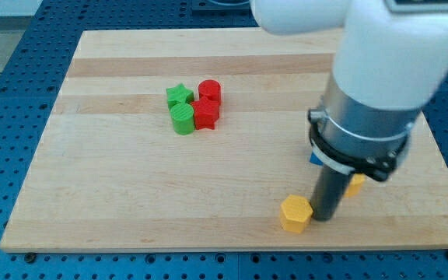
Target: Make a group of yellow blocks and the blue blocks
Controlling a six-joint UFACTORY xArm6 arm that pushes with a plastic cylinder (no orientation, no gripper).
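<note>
A yellow hexagonal block [295, 213] lies near the board's bottom edge, right of centre. My tip [324, 217] stands just to its right, touching or nearly touching it. Another yellow block [356, 183] peeks out to the right of the rod, mostly hidden. A sliver of a blue block [315, 158] shows at the left edge of the arm's collar; the rest is hidden behind the arm. Any other blue block is hidden.
A cluster sits at the upper middle of the wooden board [131, 202]: a green star block [179, 96], a green cylinder [183, 120], a red cylinder [210, 91] and a red star-like block [206, 113]. The big white arm [387, 62] covers the board's right part.
</note>
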